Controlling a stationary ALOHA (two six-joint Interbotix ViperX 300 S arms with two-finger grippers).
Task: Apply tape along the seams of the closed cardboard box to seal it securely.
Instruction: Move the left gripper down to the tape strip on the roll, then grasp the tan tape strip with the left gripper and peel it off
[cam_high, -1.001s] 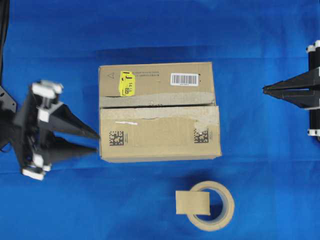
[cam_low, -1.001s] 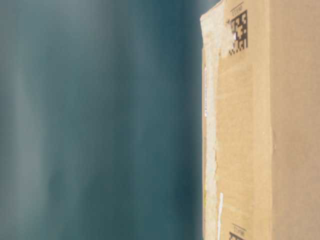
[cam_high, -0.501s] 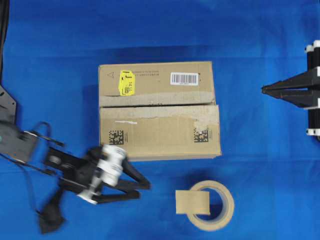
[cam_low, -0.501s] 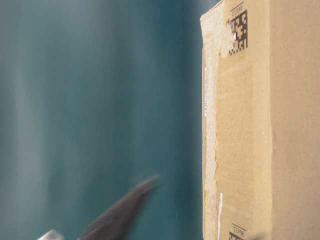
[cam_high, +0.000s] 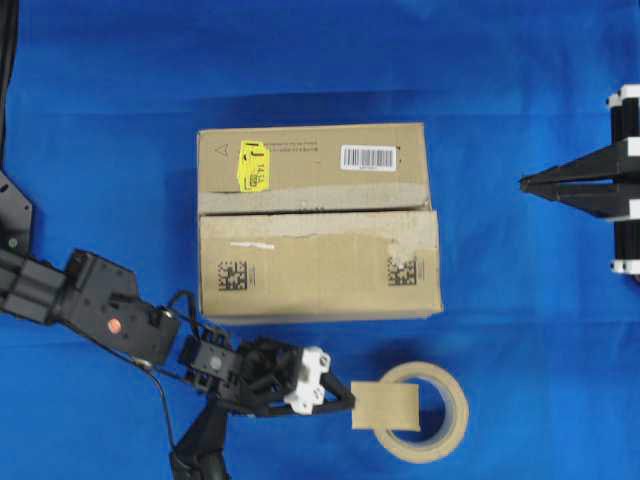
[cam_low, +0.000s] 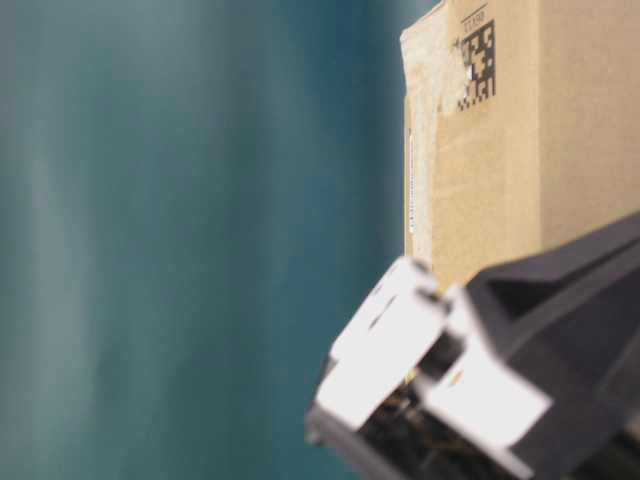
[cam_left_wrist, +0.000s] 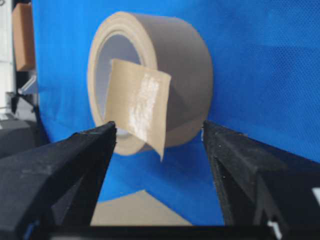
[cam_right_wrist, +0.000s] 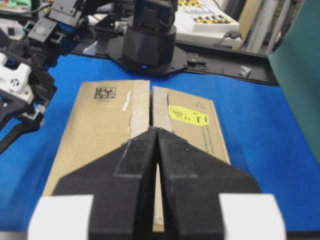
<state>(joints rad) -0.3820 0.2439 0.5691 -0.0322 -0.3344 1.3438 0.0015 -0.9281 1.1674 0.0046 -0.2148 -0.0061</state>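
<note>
While reaching in low over the blue cloth (cam_high: 100, 100), ends in the left gripper (cam_high: 347, 398) with both fingers spread wide and nothing pinched between them. Points those fingertips straight at the tape (cam_high: 385, 405), a flat tan square just ahead of the tips. Cannot tell from above whether tips and tape touch. Through the left wrist view, frames the tape (cam_left_wrist: 137, 107) in the open gap of the left gripper (cam_left_wrist: 159, 131), slightly nearer one finger than the other. Shows the piece stuck by its upper part to the tape roll (cam_left_wrist: 185, 65), with the lower edge curling free toward the gripper. Places the tape roll (cam_high: 455, 420) directly behind the tape, further out from the fingertips. Leaves the cardboard box (cam_high: 320, 260) off to the side of the left gripper, near but apart.

Across the cloth, keeps the right gripper (cam_high: 525, 183) pressed together, fingers flush, holding nothing. Sets the cardboard box (cam_right_wrist: 100, 125) ahead of and below the right gripper (cam_right_wrist: 158, 132). Lines the seams (cam_right_wrist: 151, 107) up almost exactly with those closed tips, running straight away from them. Shows the seams (cam_high: 315, 212) edged with pale torn remnants.
</note>
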